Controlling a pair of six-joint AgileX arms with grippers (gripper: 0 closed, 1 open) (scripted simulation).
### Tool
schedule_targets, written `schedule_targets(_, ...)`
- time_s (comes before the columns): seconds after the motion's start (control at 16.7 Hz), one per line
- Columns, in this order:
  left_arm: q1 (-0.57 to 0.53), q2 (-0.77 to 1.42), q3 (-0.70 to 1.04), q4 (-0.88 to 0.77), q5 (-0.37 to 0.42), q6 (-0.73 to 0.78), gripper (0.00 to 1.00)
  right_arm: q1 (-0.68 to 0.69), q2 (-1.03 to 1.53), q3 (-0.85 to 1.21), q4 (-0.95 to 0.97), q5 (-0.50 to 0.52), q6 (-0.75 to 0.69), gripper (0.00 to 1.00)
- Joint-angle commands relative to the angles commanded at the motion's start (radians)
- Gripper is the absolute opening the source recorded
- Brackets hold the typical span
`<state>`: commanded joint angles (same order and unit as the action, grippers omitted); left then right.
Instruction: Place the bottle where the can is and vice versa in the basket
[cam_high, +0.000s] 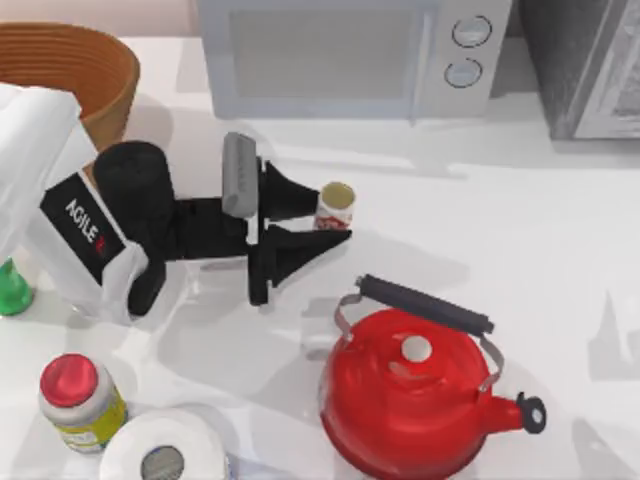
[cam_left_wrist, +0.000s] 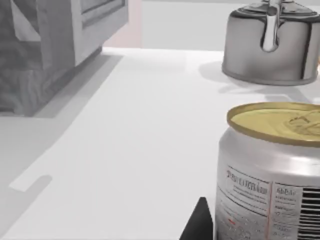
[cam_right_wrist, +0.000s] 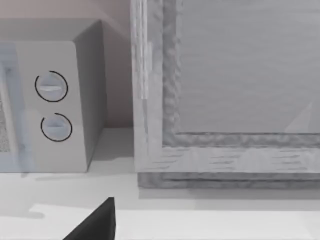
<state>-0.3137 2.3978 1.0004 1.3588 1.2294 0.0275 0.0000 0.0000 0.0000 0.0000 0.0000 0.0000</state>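
The can (cam_high: 335, 206) is a small white cylinder with a red label and a dull gold top, standing upright near the table's middle. My left gripper (cam_high: 335, 214) is open, and its black fingers (cam_high: 300, 192) straddle the can's sides. The left wrist view has the can (cam_left_wrist: 272, 170) close up beside one fingertip (cam_left_wrist: 200, 225). At the table's left edge, partly cut off, stands the green bottle (cam_high: 12, 290). The woven basket (cam_high: 105, 60) sits at the back left, behind my left arm. My right gripper (cam_right_wrist: 95, 225) is parked facing the grey cabinet.
A red kettle (cam_high: 410, 400) stands in front of the can, to the right. A red-capped white jar (cam_high: 75, 400) and a paper roll (cam_high: 160, 455) sit at the front left. The microwave (cam_high: 340, 55) and a grey cabinet (cam_high: 590, 60) line the back.
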Motion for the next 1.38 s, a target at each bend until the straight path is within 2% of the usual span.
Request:
schedule_targets(0.18,-0.015,0.093,0.040,0.061,0.052,0.004,0.00,0.000,0.000,0.000,0.000,0.000,0.000,1.00)
schedule_targets(0.54,-0.018,0.104,0.044,0.068,0.058,0.005,0.00,0.000,0.000,0.000,0.000,0.000,0.000,1.00)
schedule_targets(1.32,-0.018,0.104,0.044,0.068,0.058,0.005,0.98,0.000,0.000,0.000,0.000,0.000,0.000,1.00)
schedule_targets(1.38,-0.018,0.104,0.044,0.068,0.058,0.005,1.00,0.000,0.000,0.000,0.000,0.000,0.000,1.00)
